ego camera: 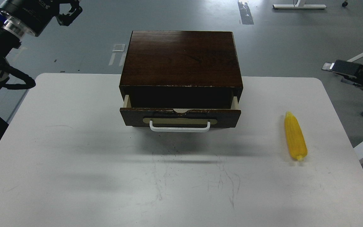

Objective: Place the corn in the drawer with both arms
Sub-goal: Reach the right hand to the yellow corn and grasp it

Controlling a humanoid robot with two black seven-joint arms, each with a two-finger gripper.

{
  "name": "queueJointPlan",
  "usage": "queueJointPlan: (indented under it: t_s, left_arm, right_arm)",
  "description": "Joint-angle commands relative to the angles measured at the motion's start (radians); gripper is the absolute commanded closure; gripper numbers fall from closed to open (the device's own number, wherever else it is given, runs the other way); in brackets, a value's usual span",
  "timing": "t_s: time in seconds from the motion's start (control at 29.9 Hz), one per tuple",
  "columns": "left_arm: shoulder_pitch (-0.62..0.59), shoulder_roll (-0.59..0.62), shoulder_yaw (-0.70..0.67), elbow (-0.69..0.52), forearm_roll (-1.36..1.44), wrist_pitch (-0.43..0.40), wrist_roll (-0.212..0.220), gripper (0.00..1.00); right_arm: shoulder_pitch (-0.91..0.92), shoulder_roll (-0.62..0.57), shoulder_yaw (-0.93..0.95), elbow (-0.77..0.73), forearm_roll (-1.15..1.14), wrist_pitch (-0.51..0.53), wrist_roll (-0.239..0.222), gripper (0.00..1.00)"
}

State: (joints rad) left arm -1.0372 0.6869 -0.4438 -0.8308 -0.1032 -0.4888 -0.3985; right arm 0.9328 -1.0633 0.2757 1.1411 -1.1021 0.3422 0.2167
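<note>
The corn (296, 136) lies on the white table (74, 142) at the right, pointing away from me, with no gripper touching it. The drawer (180, 117) of the dark brown wooden box (181, 58) is pulled out a short way; its white handle (179, 127) faces me and its inside is dark. My left gripper (70, 11) is raised at the top left, off the table and far from the box, with its claws apart and empty. My right gripper (337, 67) comes in at the right edge, above and beyond the corn; its fingers cannot be told apart.
Bare white tabletop lies in front of the box, marked with faint scuffs. Grey floor lies beyond the table, with white wheeled chair legs (354, 60) at the right edge and a white frame (298, 5) at the top.
</note>
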Motion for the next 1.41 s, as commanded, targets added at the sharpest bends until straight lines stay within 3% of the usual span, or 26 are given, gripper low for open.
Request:
queueJointPlan:
  t_s: [0.0,0.07,0.27,0.67,0.77,0.9,1.04,1.07,1.34,1.37]
  left_arm:
    - [0.017,-0.006,-0.001,0.024,-0.015,0.000,0.001,0.02]
    - [0.023,-0.007,0.000,0.035,-0.015,0.000,0.004,0.02]
    - [0.025,-0.001,-0.001,0.039,-0.015,0.000,0.006,0.02]
    - [0.022,-0.007,0.004,0.038,-0.004,0.000,0.009,0.02]
    - [0.017,-0.006,0.002,0.038,-0.004,0.000,0.009,0.02]
    - [0.014,-0.006,0.007,0.013,0.000,0.000,0.010,0.02]
    - [0.009,-0.006,0.007,0.013,0.000,0.000,0.012,0.02]
    - [0.009,-0.006,0.007,0.013,0.000,0.000,0.012,0.02]
    - [0.011,-0.007,0.010,0.013,0.000,0.000,0.012,0.02]
    - [0.011,-0.007,0.008,0.013,0.000,0.000,0.013,0.02]
  right_arm:
    - [-0.002,0.023,-0.059,-0.004,-0.067,-0.026,-0.069,0.00]
    - [-0.003,0.043,-0.116,-0.011,-0.090,-0.045,-0.135,0.00]
    - [-0.002,0.181,-0.182,-0.067,-0.090,-0.121,-0.132,0.00]
    - [-0.029,0.299,-0.256,-0.155,-0.091,-0.137,-0.123,0.00]
    - [-0.049,0.305,-0.280,-0.173,-0.091,-0.204,-0.105,0.01]
    - [-0.069,0.324,-0.293,-0.187,-0.091,-0.223,-0.088,0.12]
    - [-0.075,0.347,-0.309,-0.192,-0.091,-0.223,-0.095,0.31]
    - [-0.075,0.347,-0.309,-0.192,-0.091,-0.223,-0.095,0.31]
    - [-0.088,0.338,-0.310,-0.216,-0.079,-0.223,-0.097,0.71]
    - [-0.083,0.336,-0.306,-0.213,-0.079,-0.223,-0.095,0.81]
